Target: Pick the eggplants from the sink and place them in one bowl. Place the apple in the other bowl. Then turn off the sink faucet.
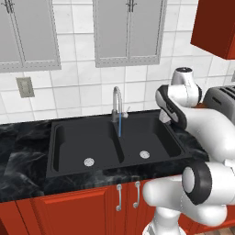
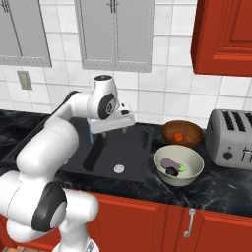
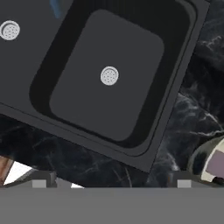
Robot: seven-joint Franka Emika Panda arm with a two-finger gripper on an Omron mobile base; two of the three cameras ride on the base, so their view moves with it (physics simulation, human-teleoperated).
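Hand (image 2: 119,129), jaws apart and empty, above the sink (image 1: 69,137); next, move right and down to the pale bowl beside the sink.

**Hidden and cut-off parts**

In the right base view the arm covers the faucet (image 2: 90,132) except a sliver with a blue stream, and most of the sink's (image 2: 129,147) left basin. The toaster (image 2: 231,139) runs off the right edge. In the hand view the pale bowl (image 3: 209,164) is clipped at the right edge, its purple content unclear.
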